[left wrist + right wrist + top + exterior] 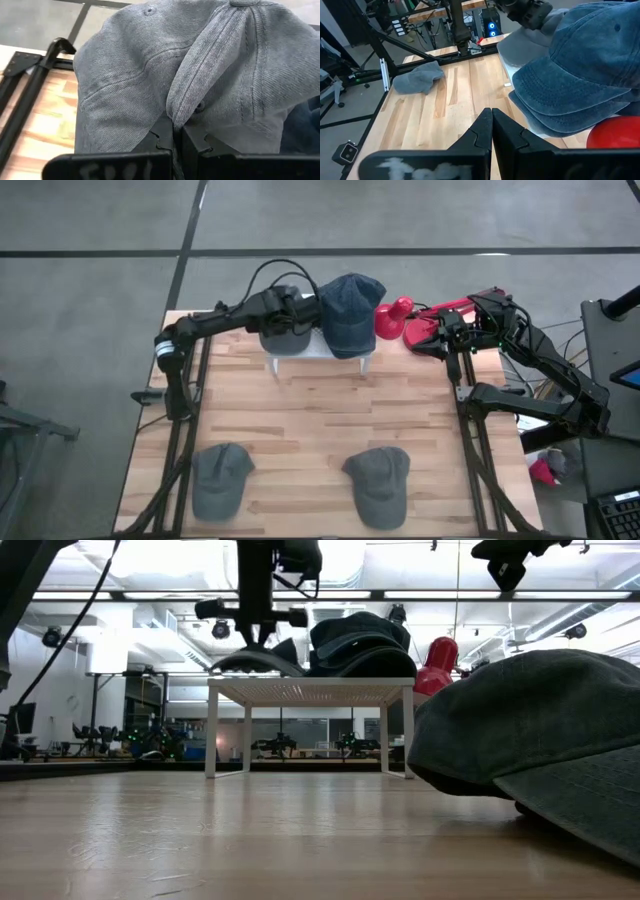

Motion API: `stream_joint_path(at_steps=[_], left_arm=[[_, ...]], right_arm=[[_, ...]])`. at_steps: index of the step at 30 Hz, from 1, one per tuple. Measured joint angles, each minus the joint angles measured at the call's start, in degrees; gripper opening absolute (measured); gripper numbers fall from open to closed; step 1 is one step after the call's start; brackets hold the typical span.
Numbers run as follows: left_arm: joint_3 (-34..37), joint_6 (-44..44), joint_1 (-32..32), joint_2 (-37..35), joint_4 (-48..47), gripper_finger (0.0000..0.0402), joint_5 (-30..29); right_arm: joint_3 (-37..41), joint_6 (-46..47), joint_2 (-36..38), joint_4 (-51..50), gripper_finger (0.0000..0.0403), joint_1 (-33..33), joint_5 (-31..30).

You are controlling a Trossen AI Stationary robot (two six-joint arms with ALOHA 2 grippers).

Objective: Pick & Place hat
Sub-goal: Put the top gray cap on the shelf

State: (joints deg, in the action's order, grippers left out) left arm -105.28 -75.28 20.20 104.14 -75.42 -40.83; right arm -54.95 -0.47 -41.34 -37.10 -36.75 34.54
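A grey hat sits on the left part of a small white stand, with my left gripper shut on it from above. Stacked blue denim hats lie on the stand's right part. A red lamp lies just right of them. My right gripper is shut and empty, hovering beside the red lamp and pointing at the stand. Two more grey hats lie flat on the table near its near edge. My left gripper pinches a raised fold of the grey hat's crown between its two fingers. It comes from above, pointing down. The hat's brim lies on the stand's top.
The stand is at the table's far edge, on thin white legs. Bare wood stretches between it and the two near grey hats. One of those hats fills the low view's right. The arms' dark frames run along both table sides.
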Motion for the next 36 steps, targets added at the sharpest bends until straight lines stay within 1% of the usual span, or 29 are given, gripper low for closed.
stream_joint_path(at_steps=[6,11,20,28,32,36], left_arm=[[0.7,3.4,0.0,0.0,5.3,0.0008,0.3],[0.7,3.7,0.0,0.0,5.4,0.0008,1.4],[0.7,5.3,0.0,0.0,5.6,0.0027,3.8],[0.7,7.8,-0.1,0.0,5.6,0.0031,4.5],[0.7,8.3,-0.3,0.0,5.6,0.0046,5.0],[0.7,9.5,-0.3,0.0,5.6,0.0077,5.5]], right_arm=[[0.0,0.2,0.0,0.0,0.0008,0.0,0.0],[0.0,0.4,0.0,-0.1,0.0008,0.0,0.0],[0.0,0.5,0.0,-0.1,0.0008,0.0,0.0],[0.0,0.5,0.0,-0.1,0.0008,0.0,0.0],[0.0,0.5,0.0,-0.1,0.0008,0.0,0.0],[0.0,0.5,0.0,-0.1,0.0008,0.0,0.0]])
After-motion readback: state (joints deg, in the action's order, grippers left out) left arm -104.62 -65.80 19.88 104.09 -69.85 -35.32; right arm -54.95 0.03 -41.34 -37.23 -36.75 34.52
